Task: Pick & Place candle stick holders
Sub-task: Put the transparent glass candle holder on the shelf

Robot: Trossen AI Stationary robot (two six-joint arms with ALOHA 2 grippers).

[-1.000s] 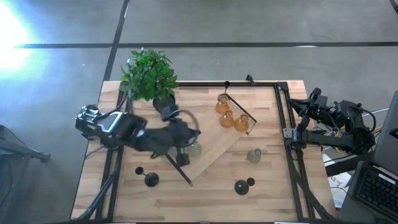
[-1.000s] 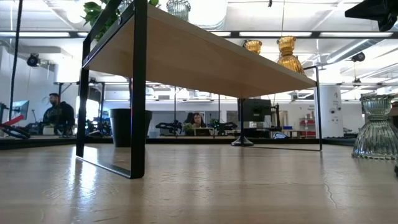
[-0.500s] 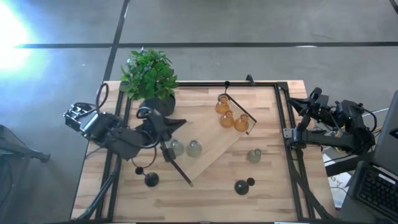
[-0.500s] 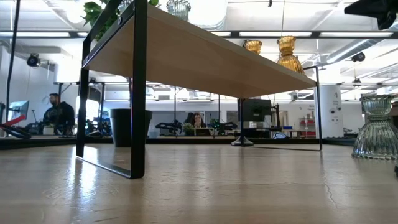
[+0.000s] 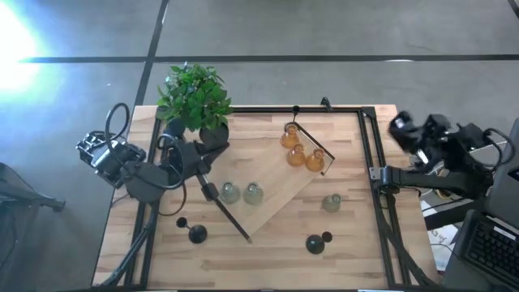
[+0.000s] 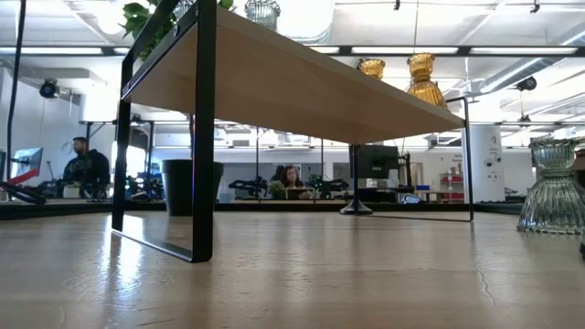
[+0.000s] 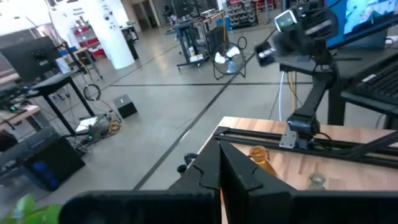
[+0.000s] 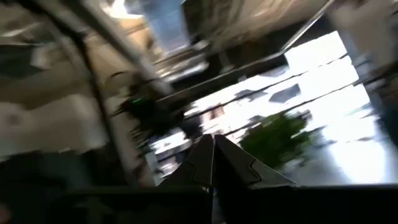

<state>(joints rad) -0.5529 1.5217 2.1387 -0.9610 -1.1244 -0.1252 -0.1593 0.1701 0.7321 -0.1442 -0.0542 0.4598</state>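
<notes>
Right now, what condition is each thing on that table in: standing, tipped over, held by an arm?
Amber holders: three upright on the raised shelf.
Green-grey holders: two upright on the shelf, one upright on the table.
Black holders: on the table, free.
Potted plant: upright.
Left gripper: shut, empty.
Right gripper: shut, empty.

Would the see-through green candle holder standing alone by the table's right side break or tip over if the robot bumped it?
The pale green holder looks like ribbed glass, so probably breakable and slippery. Its flared base is wider than its neck, so a light bump would more likely slide it than tip it.
</notes>
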